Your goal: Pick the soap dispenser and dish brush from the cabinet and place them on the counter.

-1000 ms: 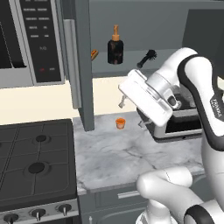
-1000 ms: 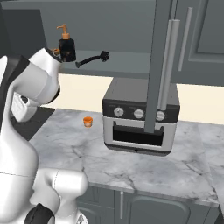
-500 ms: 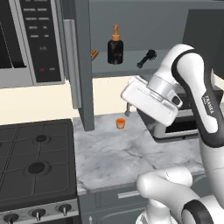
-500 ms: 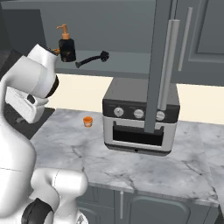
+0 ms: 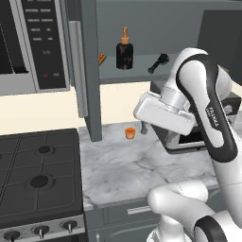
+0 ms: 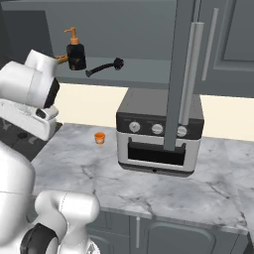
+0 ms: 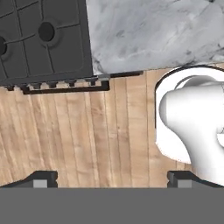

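Nothing has been moved yet: the soap dispenser stands near the front edge of the cabinet shelf, the dish brush lying just beside it. The gripper, jaws spread and empty, points down. The marble counter awaits both.

A rendered home kitchen: a black gas stove beside a veined marble counter, a microwave mounted above, a countertop toaster oven, an open grey-blue wall cabinet and wood plank flooring.
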